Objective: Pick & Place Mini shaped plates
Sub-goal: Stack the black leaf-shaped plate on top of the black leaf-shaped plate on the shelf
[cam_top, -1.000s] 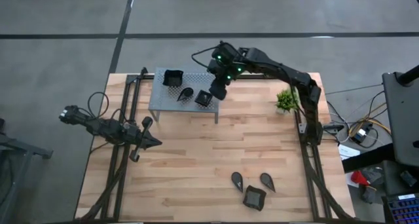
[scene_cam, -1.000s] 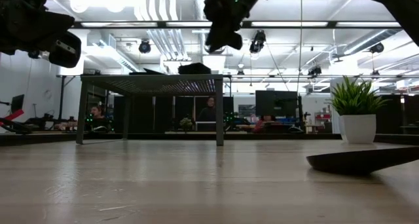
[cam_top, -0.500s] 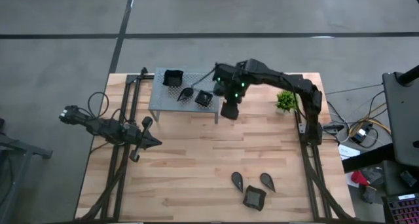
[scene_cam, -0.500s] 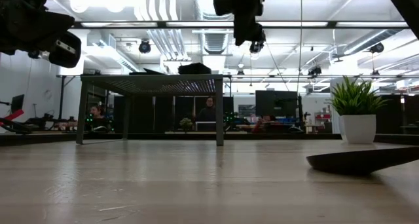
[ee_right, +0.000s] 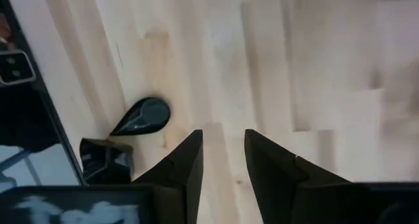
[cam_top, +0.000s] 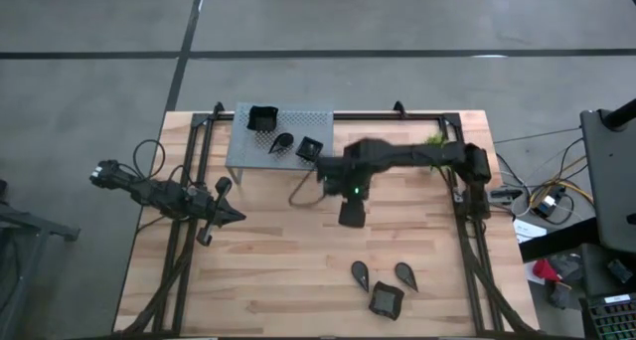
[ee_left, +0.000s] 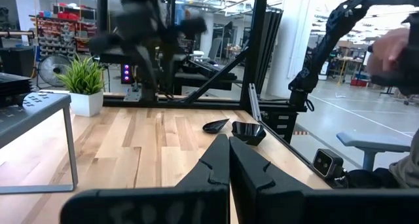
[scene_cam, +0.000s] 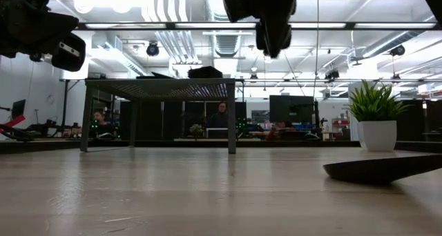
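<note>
Plates: three on stand [cam_top: 278, 131], three [cam_top: 382, 282] on surface nr front edge. Right claw [cam_top: 350, 214] empty, fingers apart, mid-surface. Left claw [cam_top: 231, 217] pinched together, parked. Next: center over teardrop plate [ee_right: 141, 116], descend straight, pinch rim.
</note>
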Controlling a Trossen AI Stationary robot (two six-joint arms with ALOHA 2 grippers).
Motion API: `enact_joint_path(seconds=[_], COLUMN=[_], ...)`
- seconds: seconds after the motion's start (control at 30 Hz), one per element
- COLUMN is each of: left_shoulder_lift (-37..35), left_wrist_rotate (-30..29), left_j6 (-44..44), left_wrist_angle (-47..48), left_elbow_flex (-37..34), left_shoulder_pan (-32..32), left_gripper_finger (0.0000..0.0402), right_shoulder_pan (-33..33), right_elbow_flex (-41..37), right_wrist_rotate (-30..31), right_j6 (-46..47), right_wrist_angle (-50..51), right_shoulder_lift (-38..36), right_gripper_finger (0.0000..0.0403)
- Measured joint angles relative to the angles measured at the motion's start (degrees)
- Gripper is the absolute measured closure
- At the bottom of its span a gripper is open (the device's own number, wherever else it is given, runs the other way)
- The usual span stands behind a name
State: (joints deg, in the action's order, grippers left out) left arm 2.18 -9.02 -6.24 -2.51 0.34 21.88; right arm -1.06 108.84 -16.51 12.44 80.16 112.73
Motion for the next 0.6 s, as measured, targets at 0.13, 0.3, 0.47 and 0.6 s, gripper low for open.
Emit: enact_joint_path(seconds=[0.13, 0.3, 0.47, 0.6], left_shoulder_lift=[0.0, 0.0, 0.0, 0.0], left_wrist_rotate=[0.0, 0.0, 0.0, 0.0], left_j6=[0.0, 0.0, 0.0, 0.0], left_wrist_angle=[0.0, 0.0, 0.0, 0.0], left_elbow_flex=[0.0, 0.0, 0.0, 0.0], left_shoulder_pan=[0.0, 0.0, 0.0, 0.0], left_gripper_finger=[0.0401, 0.0401, 0.0401, 0.0401], right_shoulder_pan=[3.7, 7.4, 9.9, 11.8], right_elbow_flex=[-5.3, -11.4, -16.3, -18.7], right_wrist_rotate=[0.0, 0.1, 0.1, 0.1], right_j6=[1.4, -1.5, -5.1, -5.6], right_wrist_angle=[-2.5, -6.8, -13.5, -18.8], right_shoulder_lift=[0.0, 0.0, 0.0, 0.0], right_gripper_finger=[0.0301, 0.0310, 0.0318, 0.0324])
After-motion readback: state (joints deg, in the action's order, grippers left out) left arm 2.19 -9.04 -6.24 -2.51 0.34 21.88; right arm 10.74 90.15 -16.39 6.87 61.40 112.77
